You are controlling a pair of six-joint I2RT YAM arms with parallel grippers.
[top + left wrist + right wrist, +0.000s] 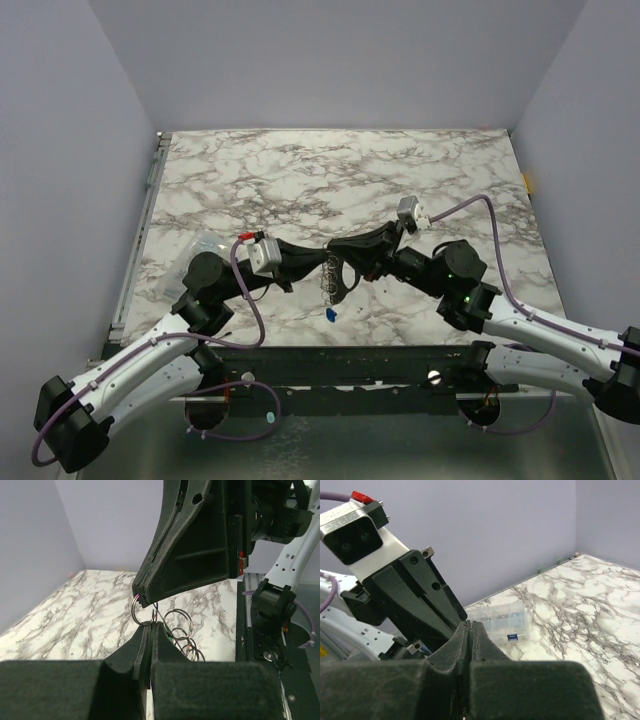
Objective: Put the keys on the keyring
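My two grippers meet tip to tip above the table's near middle. The left gripper (322,266) (150,624) is shut, and a silvery ring of the keyring (141,611) stands at its tips. Several more linked rings (180,625) trail off to the right of its fingers. The right gripper (340,262) (470,623) is shut, its tip (142,599) on the same ring from above. In the top view the keyring (328,285) hangs below both grippers with the blue key (330,314) at its lower end. A green glint (172,639) shows behind my left finger; the mint key itself is hidden.
A clear plastic box with a small blue mark (203,246) (503,621) lies on the marble table (400,180) at the left, beside the left arm. Purple walls close in the back and both sides. A dark rail (340,362) runs along the near edge.
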